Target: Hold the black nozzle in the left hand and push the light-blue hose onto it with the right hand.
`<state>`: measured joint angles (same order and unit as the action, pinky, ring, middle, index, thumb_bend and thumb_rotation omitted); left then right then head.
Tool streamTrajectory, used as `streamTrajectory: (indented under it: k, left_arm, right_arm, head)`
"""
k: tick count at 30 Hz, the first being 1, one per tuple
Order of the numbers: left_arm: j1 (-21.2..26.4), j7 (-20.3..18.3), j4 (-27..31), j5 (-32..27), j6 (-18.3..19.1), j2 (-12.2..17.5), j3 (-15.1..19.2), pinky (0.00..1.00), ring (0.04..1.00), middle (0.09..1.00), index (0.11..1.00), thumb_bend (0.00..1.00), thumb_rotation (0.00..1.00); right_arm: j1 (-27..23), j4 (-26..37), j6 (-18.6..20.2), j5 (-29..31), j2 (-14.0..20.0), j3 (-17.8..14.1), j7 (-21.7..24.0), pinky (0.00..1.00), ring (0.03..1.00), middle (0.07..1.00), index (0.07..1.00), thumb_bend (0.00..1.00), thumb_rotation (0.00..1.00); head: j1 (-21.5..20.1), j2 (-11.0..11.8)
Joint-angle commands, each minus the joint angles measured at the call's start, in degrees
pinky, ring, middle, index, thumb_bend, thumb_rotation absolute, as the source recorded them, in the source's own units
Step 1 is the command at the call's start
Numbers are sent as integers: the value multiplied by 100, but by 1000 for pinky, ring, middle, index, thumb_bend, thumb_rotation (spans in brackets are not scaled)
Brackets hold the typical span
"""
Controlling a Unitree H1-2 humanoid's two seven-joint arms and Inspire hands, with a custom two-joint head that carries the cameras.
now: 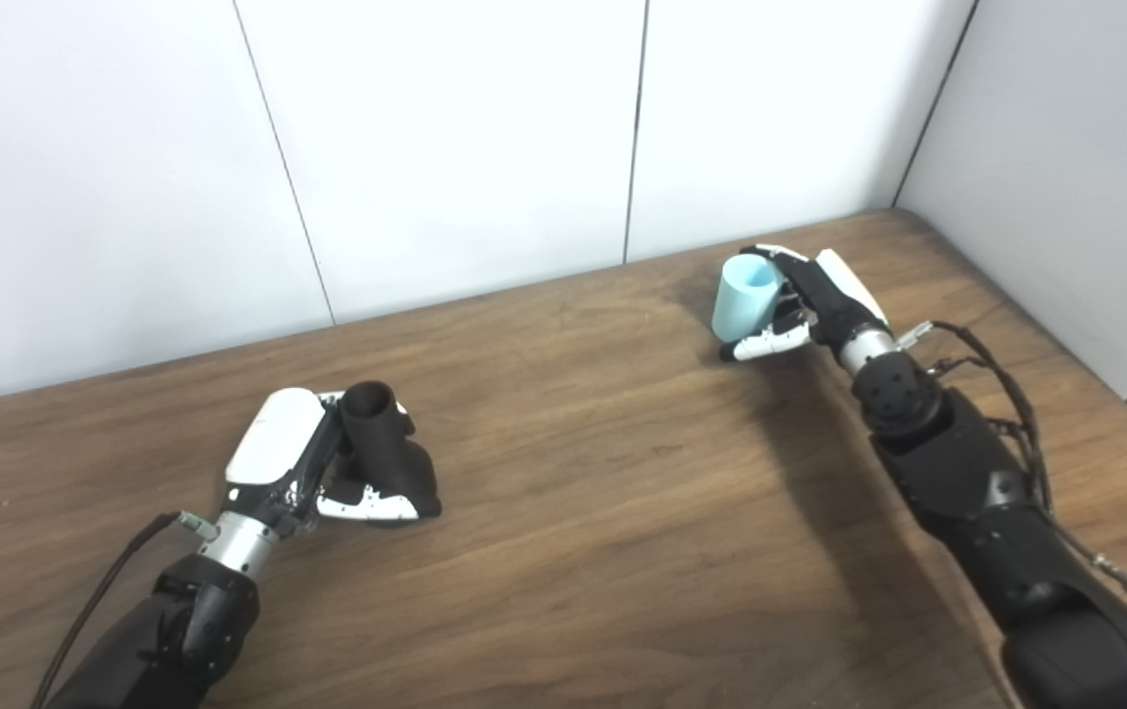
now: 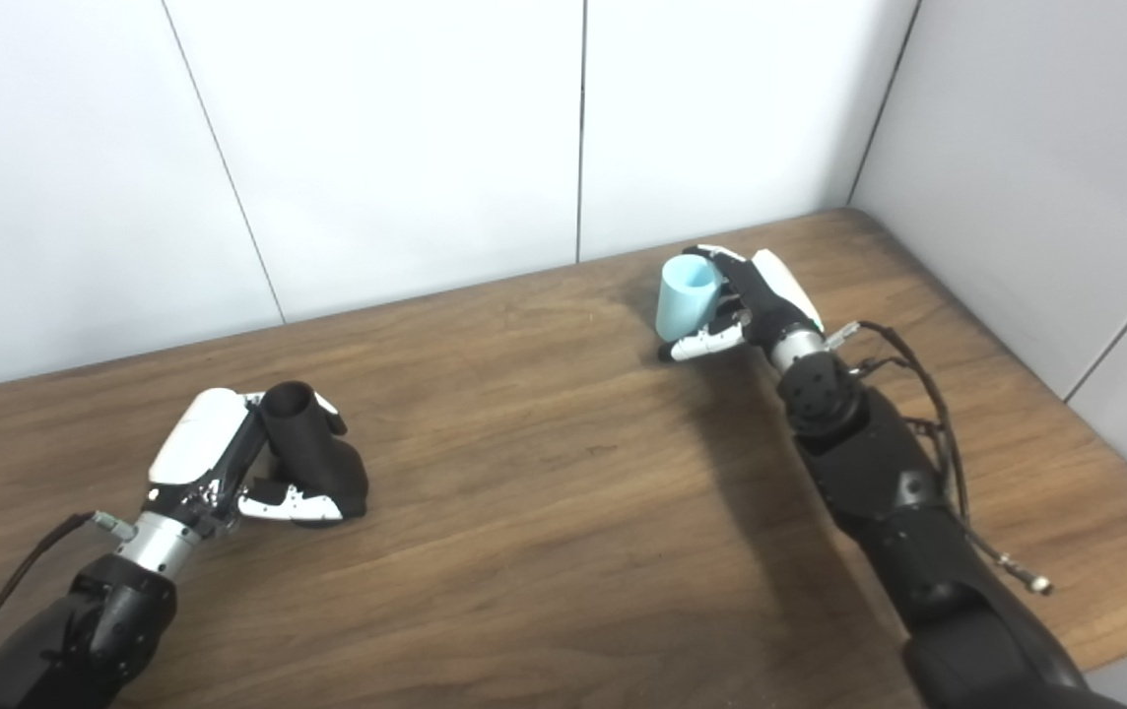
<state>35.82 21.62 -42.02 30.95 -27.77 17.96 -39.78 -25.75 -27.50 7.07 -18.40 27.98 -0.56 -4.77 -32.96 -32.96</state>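
On table (image 1: 623,512), left robot hand (image 1: 312,458) around nozzle (image 1: 381,433), right robot hand (image 1: 810,300) around hose (image 1: 743,295).

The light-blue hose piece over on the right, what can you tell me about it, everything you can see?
The light-blue hose is a short, stubby tube with a smooth, matte, plastic-looking wall. Its round open end faces up and slightly toward the camera, showing a hollow inside. It stands roughly upright, tilted a little, near the table's far right corner. The right robot hand is closing on it, fingers around its side. Whether its bottom rests on the wooden table cannot be told.
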Motion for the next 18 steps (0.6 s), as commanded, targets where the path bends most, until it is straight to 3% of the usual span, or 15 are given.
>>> streamTrajectory:
  k: [1, 4, 7, 18]
  left_arm:
    - [-1254, -340, -621, 185, 86, 174, -357, 318, 377, 457, 528, 499, 0]
    - [-1274, -360, -556, 190, 87, 188, -337, 315, 373, 456, 528, 499, 0]
    - [-1290, -397, -531, 187, 87, 208, -307, 319, 374, 458, 529, 499, 0]
    - [-1327, -441, -514, 242, 87, 208, -226, 313, 373, 456, 527, 499, 0]
  right_arm:
    - [-275, -239, -325, -231, -79, 133, -340, 599, 585, 559, 705, 629, 1]
    - [-324, -446, -439, -307, -158, 135, -633, 453, 491, 466, 554, 538, 0]
    - [-366, -605, -485, -355, -231, 133, -859, 382, 434, 453, 512, 527, 0]
    - [-322, -600, -803, -255, -345, 136, -1197, 369, 422, 465, 503, 526, 0]
  head:
    - [-6, -8]
    - [-6, -8]
    - [36, -60]
    - [134, -109]
